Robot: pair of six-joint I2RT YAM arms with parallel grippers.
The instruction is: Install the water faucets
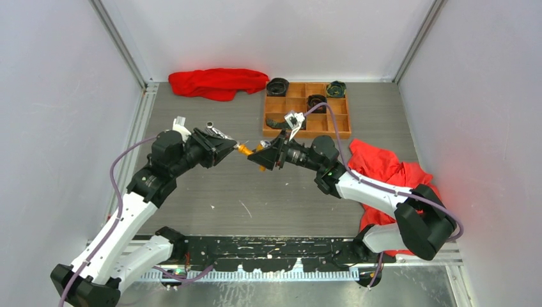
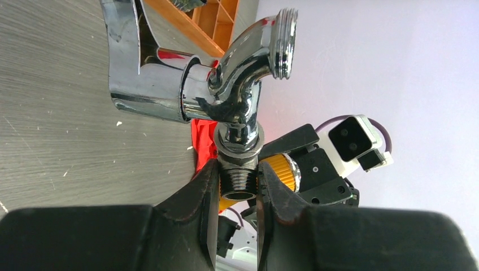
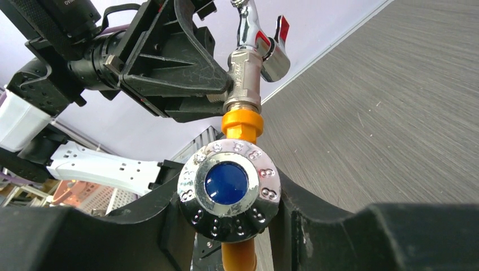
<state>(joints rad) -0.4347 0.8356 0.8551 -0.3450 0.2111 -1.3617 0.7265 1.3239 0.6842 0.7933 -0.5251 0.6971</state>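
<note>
Above the table's middle, the two water faucets meet end to end. My left gripper (image 2: 239, 176) is shut on the threaded stub of the shiny silver faucet (image 2: 234, 90), whose handle and bent spout point away from the fingers. My right gripper (image 3: 229, 195) is shut on the chrome, blue-capped knob (image 3: 227, 186) of the orange-yellow faucet (image 3: 242, 123). That faucet's orange collar sits against the silver faucet (image 3: 248, 73). In the top view, the left gripper (image 1: 229, 148) and right gripper (image 1: 257, 154) face each other with the orange faucet (image 1: 245, 150) between them.
A wooden compartment tray (image 1: 297, 105) stands at the back, with dark round rolled items (image 1: 277, 86) in it. One red cloth (image 1: 217, 82) lies at the back left and another red cloth (image 1: 390, 169) under the right arm. White walls close in three sides.
</note>
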